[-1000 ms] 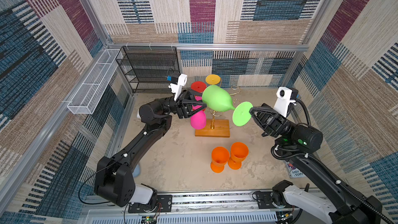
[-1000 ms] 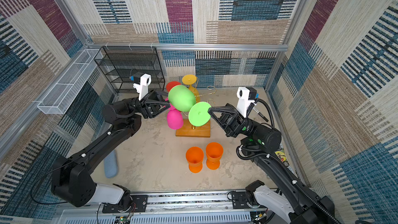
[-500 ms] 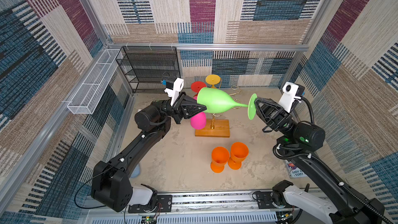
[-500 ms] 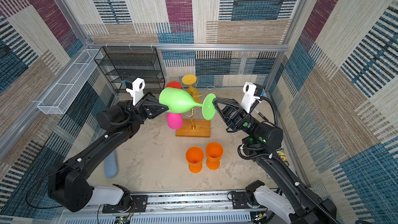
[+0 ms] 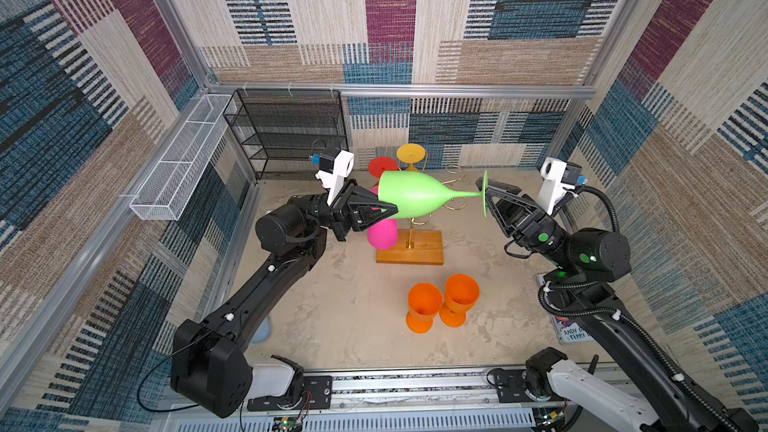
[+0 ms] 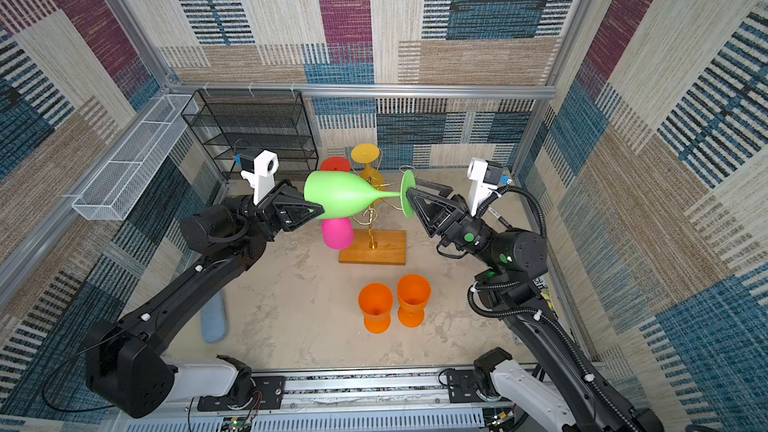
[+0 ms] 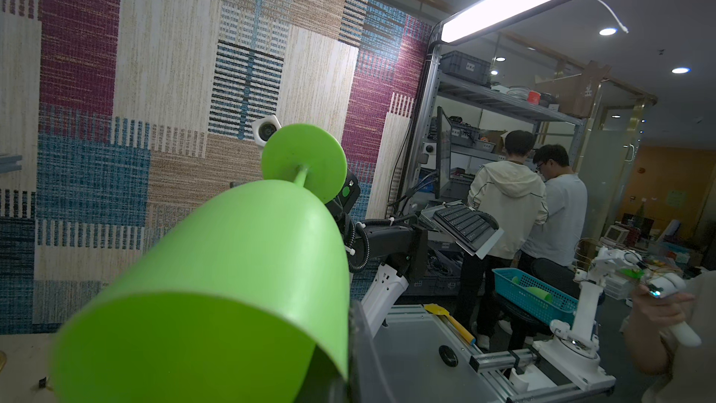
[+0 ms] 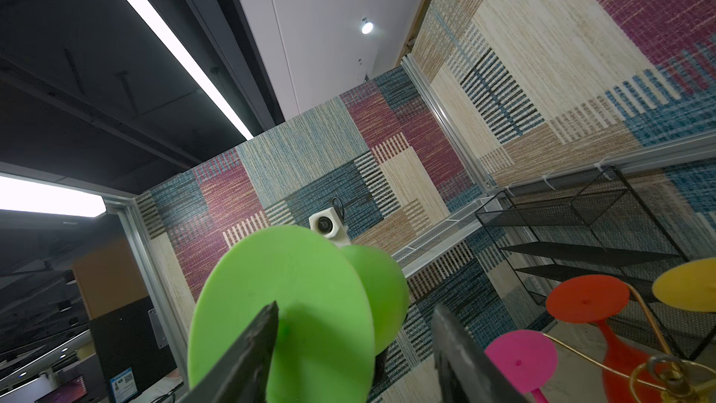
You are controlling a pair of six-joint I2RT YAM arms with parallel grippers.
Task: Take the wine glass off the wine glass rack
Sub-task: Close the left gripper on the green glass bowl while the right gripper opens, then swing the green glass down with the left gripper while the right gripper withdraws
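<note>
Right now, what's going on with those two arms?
The left gripper holds the bright green plastic wine glass by its bowl, sideways in the air near the gold wire wine glass rack. The right gripper has its fingers open at the glass's foot. A pink glass, a red glass and a yellow glass hang on the rack; two orange goblets stand on the table.

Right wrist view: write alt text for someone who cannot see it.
A green wine glass points its round foot at the camera, before the open right gripper's black fingers. Beside it, a red glass, a pink glass and a yellow glass hang foot-up on a gold rack, a black mesh shelf behind.
</note>
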